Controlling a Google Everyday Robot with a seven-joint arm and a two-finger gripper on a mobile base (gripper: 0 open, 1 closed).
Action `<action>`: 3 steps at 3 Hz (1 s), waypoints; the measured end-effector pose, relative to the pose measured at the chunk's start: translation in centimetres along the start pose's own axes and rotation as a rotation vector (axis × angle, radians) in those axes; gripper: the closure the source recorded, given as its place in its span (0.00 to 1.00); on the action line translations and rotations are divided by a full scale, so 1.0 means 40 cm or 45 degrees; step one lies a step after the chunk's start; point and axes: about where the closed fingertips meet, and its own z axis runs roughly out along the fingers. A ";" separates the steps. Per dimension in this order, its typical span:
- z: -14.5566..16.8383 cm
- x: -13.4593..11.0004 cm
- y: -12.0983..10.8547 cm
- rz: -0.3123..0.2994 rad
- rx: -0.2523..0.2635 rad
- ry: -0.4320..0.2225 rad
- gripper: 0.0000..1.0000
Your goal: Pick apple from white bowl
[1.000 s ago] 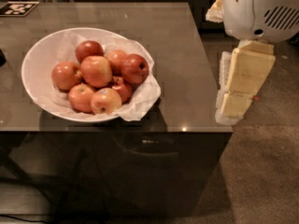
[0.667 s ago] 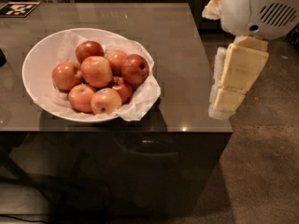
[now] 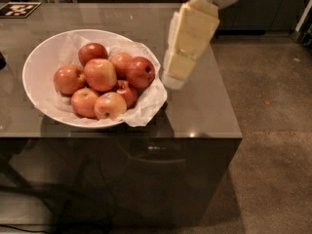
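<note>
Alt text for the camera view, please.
A white bowl of red apples sits on a grey table, the largest, palest apple near the middle. The robot's cream gripper hangs above the table beside the bowl.

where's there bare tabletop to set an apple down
Bare table lies right of the white bowl, out to the front-right corner, and along the back behind the bowl. The gripper hangs just right of the bowl; inside, the apples crowd together.
</note>
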 end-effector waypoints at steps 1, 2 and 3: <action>0.054 -0.069 -0.020 -0.051 -0.078 -0.077 0.00; 0.045 -0.074 -0.024 -0.056 -0.056 -0.087 0.00; 0.114 -0.130 -0.031 -0.055 -0.073 -0.128 0.00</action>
